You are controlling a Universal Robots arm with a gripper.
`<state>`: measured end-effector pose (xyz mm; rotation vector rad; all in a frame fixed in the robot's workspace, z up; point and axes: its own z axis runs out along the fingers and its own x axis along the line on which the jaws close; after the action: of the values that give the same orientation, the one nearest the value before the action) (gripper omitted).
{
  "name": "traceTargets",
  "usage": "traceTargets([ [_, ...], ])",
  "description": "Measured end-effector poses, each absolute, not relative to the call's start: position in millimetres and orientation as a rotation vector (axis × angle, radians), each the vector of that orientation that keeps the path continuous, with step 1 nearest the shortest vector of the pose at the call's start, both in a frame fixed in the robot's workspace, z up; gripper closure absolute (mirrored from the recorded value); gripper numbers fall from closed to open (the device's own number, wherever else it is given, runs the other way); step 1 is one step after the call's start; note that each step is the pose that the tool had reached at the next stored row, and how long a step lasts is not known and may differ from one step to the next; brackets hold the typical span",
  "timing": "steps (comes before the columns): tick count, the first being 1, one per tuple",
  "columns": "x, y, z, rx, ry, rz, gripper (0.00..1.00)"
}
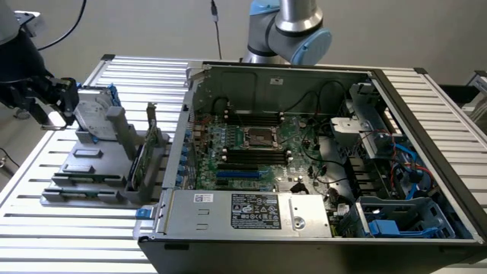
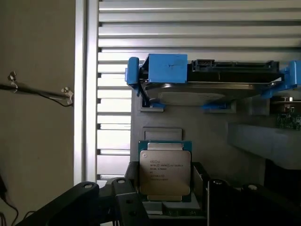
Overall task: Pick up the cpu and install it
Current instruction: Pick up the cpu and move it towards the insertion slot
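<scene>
Currently I have the gripper (image 1: 44,105) out at the exterior view's far left, above the edge of the slatted table (image 1: 45,228). It is just beyond the grey fixture (image 1: 91,168) and well apart from the open computer case (image 1: 414,108).

On my wrist feed the cpu (image 2: 164,172) sits squarely between the dark fingers (image 2: 128,187). Its silver-grey top, with printed lettering, faces the camera, and a green border shows round it. The fingers lie tight against two opposite edges of it, so I read the tool as clenched on the cpu.

Beyond the chip I see the fixture's flat grey face with a shallow rectangular recess (image 2: 162,134). Farther on, the hard drive (image 2: 211,89) stands on edge in its blue bracket (image 2: 165,68). In the exterior view it stands upright at the fixture's far end, just beside the gripper.

Inside the case the motherboard (image 1: 251,171) lies flat. Its metal-framed socket (image 1: 259,137) is near the board's middle, off to the exterior view's right of the gripper and well apart from it. The arm (image 1: 293,28) rises behind the case's far wall.
</scene>
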<state>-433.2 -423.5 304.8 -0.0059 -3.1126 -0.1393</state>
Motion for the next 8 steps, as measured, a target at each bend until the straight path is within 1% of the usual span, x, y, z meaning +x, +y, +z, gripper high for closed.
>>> traceTargets([
  [8, -420.5, -418.3, 341.3, -0.006, -3.113, -0.139, 0.45],
])
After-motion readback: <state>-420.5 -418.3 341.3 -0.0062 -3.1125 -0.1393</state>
